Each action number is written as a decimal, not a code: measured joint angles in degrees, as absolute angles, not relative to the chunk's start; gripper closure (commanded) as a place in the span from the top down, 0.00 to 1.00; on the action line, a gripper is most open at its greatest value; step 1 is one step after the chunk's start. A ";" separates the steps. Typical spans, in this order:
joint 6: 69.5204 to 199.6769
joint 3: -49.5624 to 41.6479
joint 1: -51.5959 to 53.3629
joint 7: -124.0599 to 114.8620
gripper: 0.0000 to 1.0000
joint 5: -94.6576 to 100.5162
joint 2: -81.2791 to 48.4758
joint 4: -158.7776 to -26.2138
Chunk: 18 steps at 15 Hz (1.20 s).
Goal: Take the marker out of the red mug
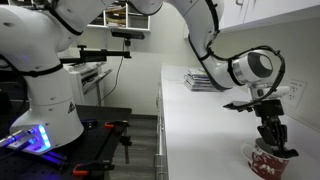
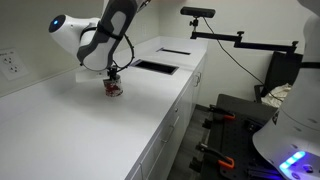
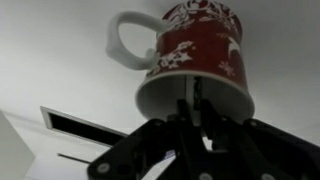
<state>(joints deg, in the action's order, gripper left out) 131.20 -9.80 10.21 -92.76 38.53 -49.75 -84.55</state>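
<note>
Exterior view: close, counter-height, facing along the long white countertop (image 1: 200, 130)
Exterior view: farther, raised, facing the opposite way along the countertop (image 2: 60, 120)
Wrist view: right above the red white-patterned ceramic mug (image 3: 200, 50)
Shared: mug, in all three

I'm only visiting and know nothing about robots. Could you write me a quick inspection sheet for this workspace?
Surface: white counter with a dark rectangular recess set into it.
Job's things: red mug upright on the counter, handle out to one side. A thin dark stick in its mouth is probably the marker, but it is hard to make out.
Clutter: a flat stack, perhaps papers, farther along the counter.
Grippers: the gripper is right over the mug's mouth. It is slightly open; whether it is moving cannot be told.
Cables: one cable hangs from the black camera arm.
Surroundings: wall outlet and a white machine base with a blue light.
</note>
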 measured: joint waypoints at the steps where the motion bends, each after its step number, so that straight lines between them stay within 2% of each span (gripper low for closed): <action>1: 131.21 -10.29 10.59 -92.44 0.05 38.52 -49.96 -84.30; 9: 129.98 -15.73 17.21 -92.51 0.05 40.44 -48.77 -84.71; 13: 119.44 -18.66 20.85 -98.17 0.05 44.30 -44.58 -87.71; 18: 110.82 -15.71 19.63 -100.68 0.05 46.07 -37.66 -96.83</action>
